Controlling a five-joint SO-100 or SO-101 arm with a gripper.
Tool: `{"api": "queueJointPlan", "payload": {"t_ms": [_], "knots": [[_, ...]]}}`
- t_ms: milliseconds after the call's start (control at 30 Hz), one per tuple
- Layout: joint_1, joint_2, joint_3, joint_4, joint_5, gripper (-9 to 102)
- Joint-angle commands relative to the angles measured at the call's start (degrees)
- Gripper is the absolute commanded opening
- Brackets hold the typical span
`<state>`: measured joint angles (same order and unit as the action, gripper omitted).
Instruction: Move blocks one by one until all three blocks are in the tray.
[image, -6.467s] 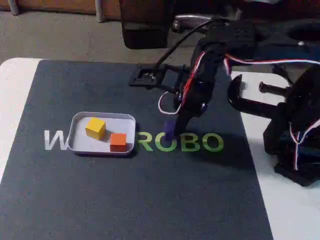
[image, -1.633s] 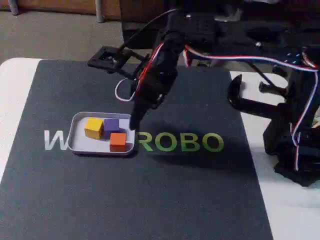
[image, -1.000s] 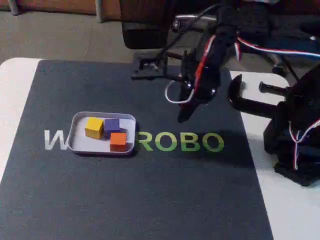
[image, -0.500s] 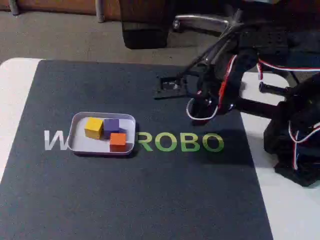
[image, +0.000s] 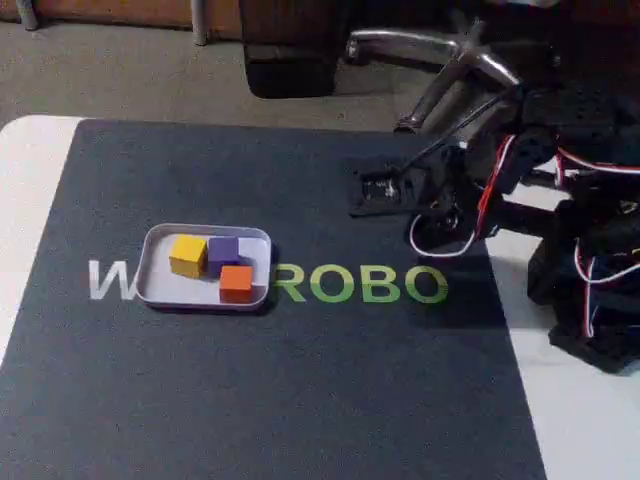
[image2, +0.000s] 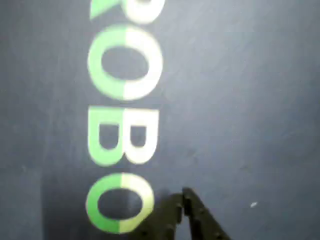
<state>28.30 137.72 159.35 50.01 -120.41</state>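
Dark mat (image: 250, 400) with green-and-white "ROBO" lettering (image: 360, 285) covers the table nearest the fixed camera. Past it, the tray (image: 155, 285) holds the orange-red block (image: 236, 282) in front, with the yellow block (image: 189, 254) and purple block (image: 223, 249) behind, clustered close together, so the task looks complete. Farther right, the gripper (image2: 181, 199) hangs empty over the mat, its jaws pressed together, still moving, clear of the tray.

the dark mat (image: 300, 380) bears a pale "w" and green-white "robo" lettering (image: 362, 285).
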Motion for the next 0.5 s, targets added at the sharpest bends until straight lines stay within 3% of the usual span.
{"api": "queueJointPlan", "payload": {"t_ms": [0, 200, 233, 333, 467], "knots": [[-0.79, 3.87, 2.81, -1.49, -0.09, -8], [-2.99, 24.79, 18.72, -2.2, -0.35, -8], [-3.52, 31.82, 22.15, -0.35, -0.09, -8], [-5.1, 50.71, 22.32, 18.98, -0.53, -8], [-9.32, 51.86, 22.32, 20.39, 4.22, -8]]}}
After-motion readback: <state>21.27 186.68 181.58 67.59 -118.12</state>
